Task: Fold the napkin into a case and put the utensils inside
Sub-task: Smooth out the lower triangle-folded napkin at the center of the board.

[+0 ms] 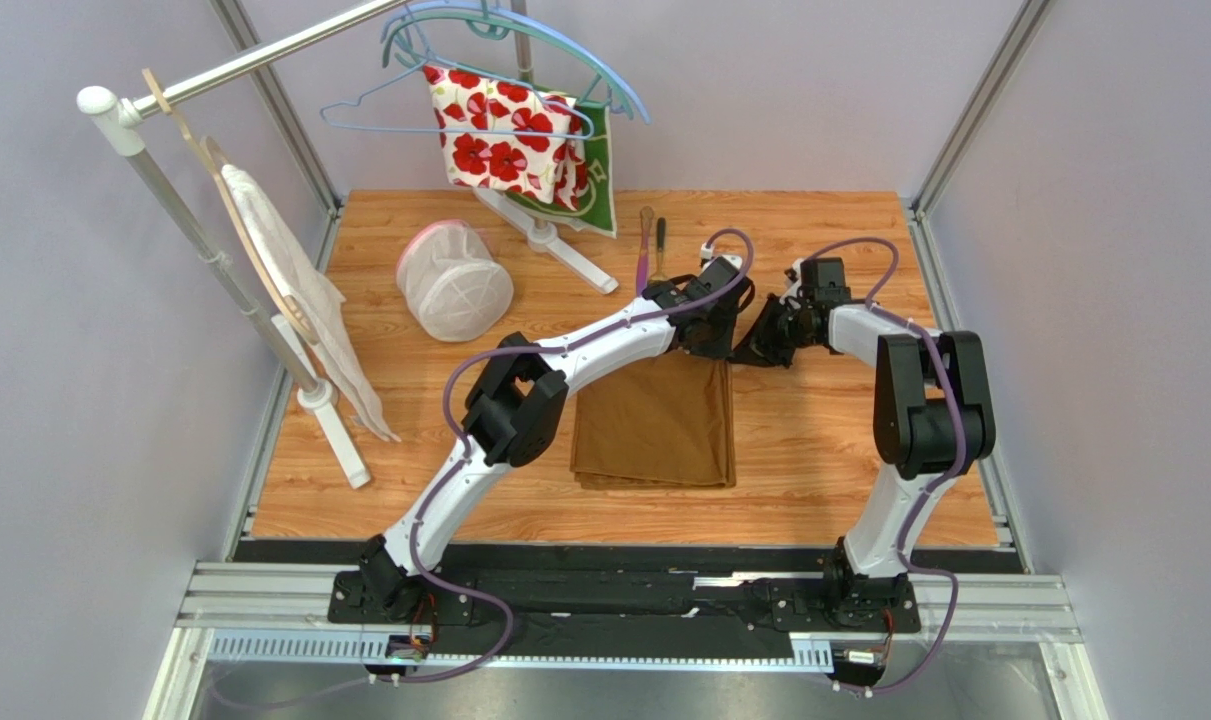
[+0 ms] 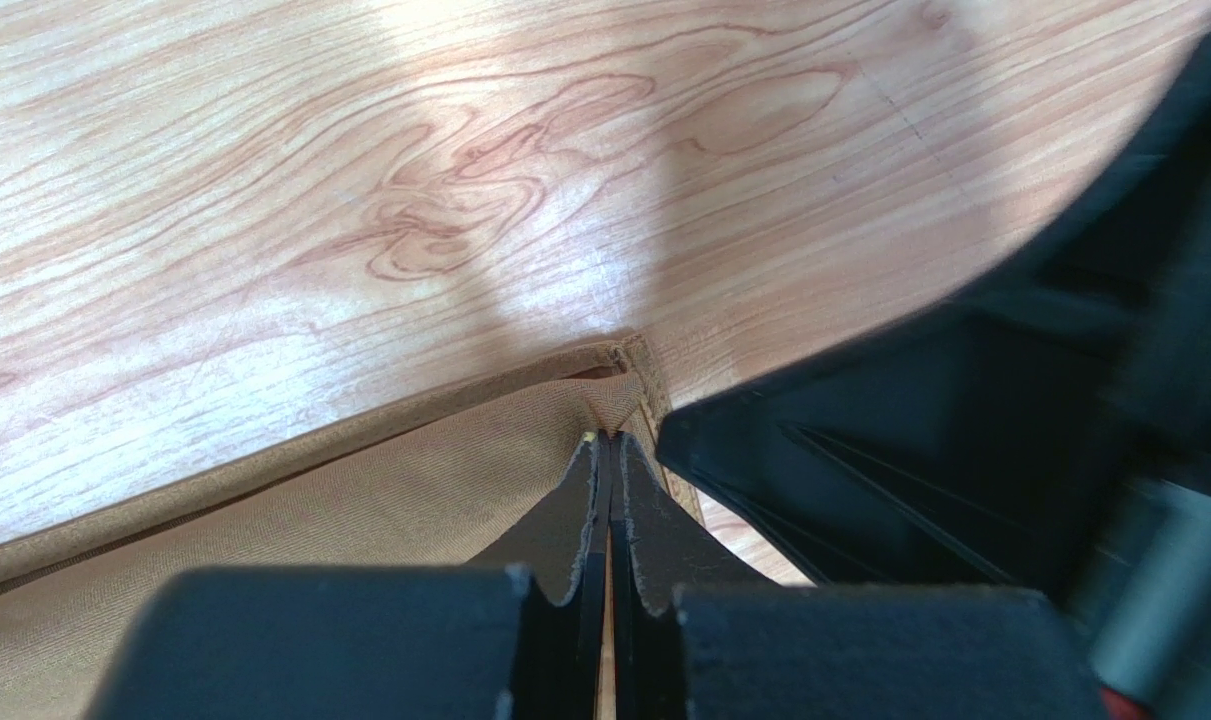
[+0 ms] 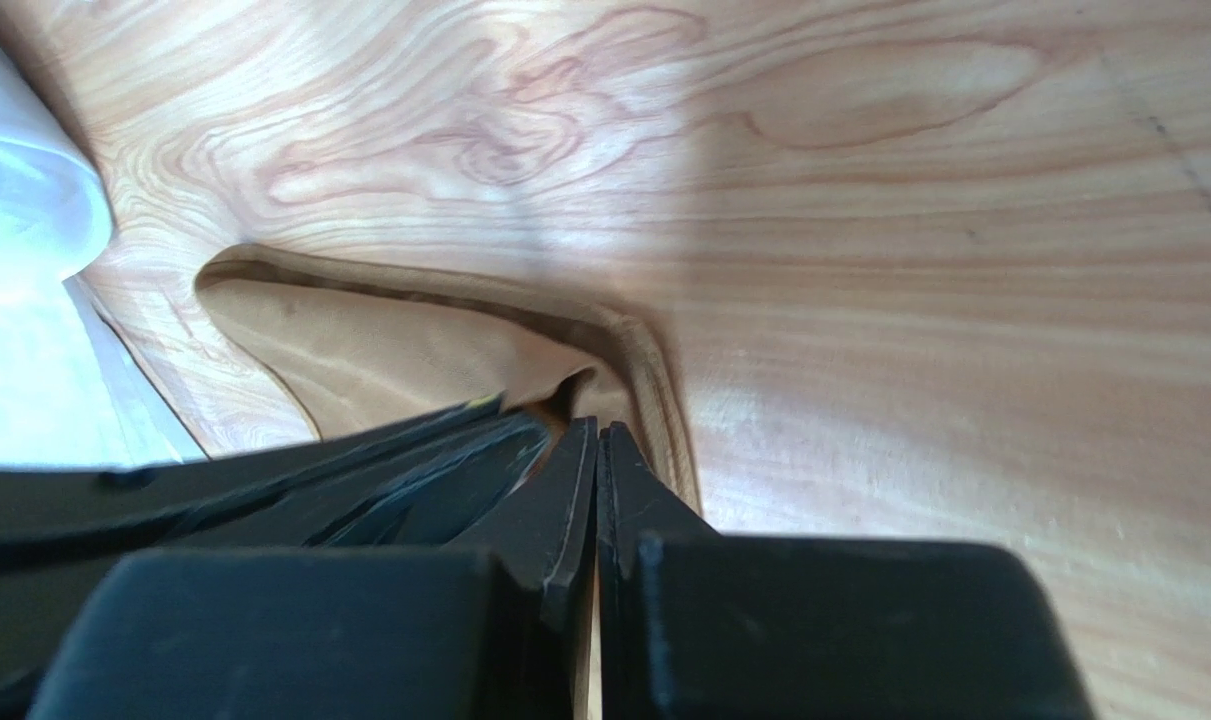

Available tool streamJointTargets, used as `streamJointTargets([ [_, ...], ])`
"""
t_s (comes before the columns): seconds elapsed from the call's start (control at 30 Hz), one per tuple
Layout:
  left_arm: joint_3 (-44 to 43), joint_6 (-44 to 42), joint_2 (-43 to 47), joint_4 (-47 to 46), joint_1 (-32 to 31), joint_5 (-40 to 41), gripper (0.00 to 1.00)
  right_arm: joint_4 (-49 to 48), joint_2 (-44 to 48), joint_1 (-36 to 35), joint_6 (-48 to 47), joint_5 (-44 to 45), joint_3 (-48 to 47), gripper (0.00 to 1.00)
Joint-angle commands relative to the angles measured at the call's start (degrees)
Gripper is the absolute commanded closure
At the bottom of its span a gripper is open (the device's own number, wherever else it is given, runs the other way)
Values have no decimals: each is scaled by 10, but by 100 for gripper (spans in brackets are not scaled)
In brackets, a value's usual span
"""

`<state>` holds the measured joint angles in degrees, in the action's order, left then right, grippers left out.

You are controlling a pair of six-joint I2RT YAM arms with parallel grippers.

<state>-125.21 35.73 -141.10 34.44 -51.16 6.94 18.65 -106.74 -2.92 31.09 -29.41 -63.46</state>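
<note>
The golden-brown napkin (image 1: 653,420) lies folded into a rectangle on the wooden table. Both grippers meet at its far right corner. My left gripper (image 1: 727,318) is shut, and the cloth (image 2: 341,510) puckers up into its tips (image 2: 611,440). My right gripper (image 1: 765,345) is shut too, with the lifted, curled corner hem (image 3: 641,360) right at its tips (image 3: 598,431). Each wrist view shows the other gripper's black body close beside. The utensils lie side by side beyond the napkin: a purple-pink stick (image 1: 644,252) and a dark-handled piece (image 1: 659,240).
A white mesh basket (image 1: 454,281) stands at the far left of the table. A rack behind carries hangers, a red-flowered cloth (image 1: 506,132) and a green cloth (image 1: 608,188); its foot (image 1: 559,240) reaches near the utensils. A white cloth (image 1: 303,308) hangs on the left stand.
</note>
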Motion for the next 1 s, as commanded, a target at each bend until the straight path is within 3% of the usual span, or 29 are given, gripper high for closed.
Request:
streamJointTargets([
  [0.0, -6, 8, 32, -17, -4, -3, 100, 17, 30, -1, -20, 19, -12, 98],
  [0.5, -6, 19, 34, -30, -4, -8, 100, -3, -39, -1, -6, 23, -5, 99],
  [0.9, -21, 40, -7, -52, -4, -27, 100, 81, 62, 1, -10, 94, -32, 98],
  [0.97, -17, 38, -7, -53, -3, -35, 94, 99, 75, 2, -23, 106, -35, 97],
])
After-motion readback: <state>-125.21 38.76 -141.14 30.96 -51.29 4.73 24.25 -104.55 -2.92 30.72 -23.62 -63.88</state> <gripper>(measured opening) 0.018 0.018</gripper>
